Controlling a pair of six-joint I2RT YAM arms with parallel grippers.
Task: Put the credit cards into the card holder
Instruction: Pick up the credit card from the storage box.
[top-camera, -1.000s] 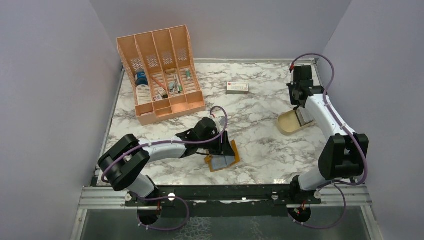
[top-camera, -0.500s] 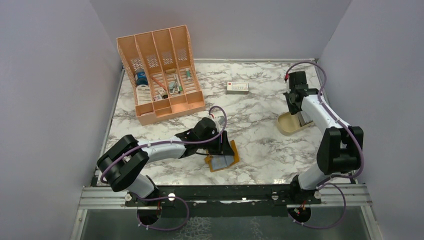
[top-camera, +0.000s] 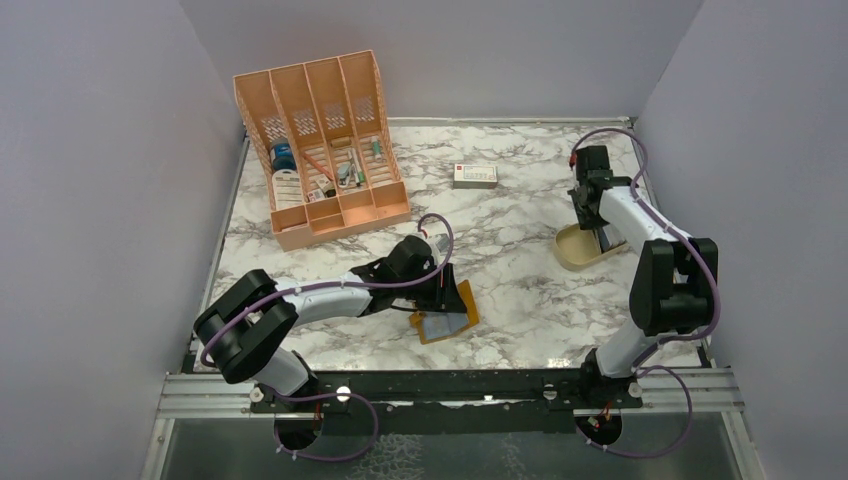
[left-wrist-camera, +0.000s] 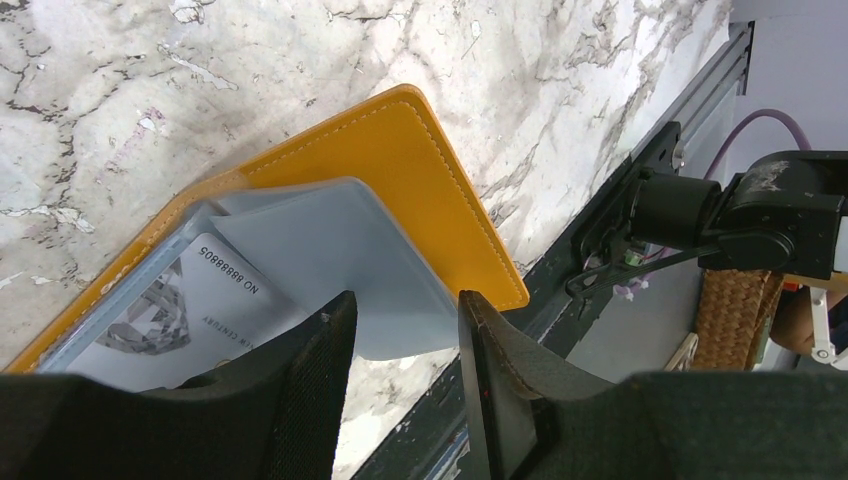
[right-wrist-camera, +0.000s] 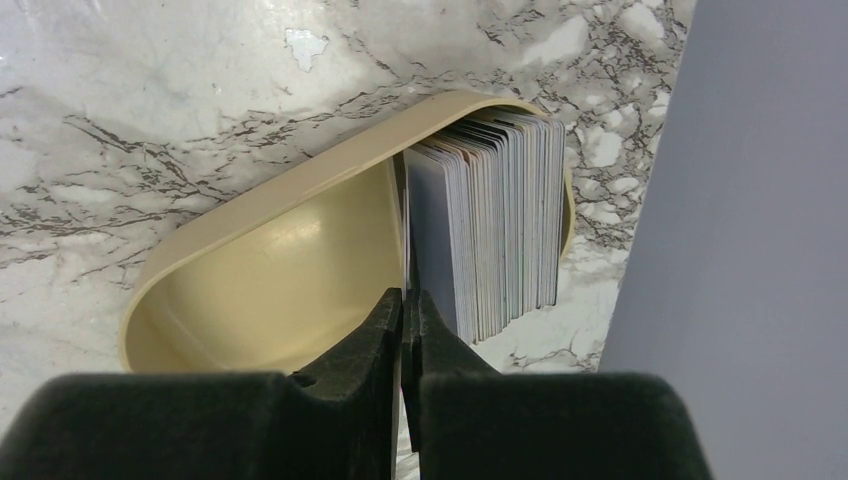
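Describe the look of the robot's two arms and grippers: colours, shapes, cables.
Both the left arm and right arm have white shells, chunky black joints and a looping purple cable. The left gripper and right gripper are black and two-fingered.

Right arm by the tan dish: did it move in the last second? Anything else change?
Yes. The right arm folded in, elbow swinging left, and the right gripper lowered over the tan dish holding the credit cards. Nothing visibly picked up or let go. The left gripper, card holder and the rest stayed put.
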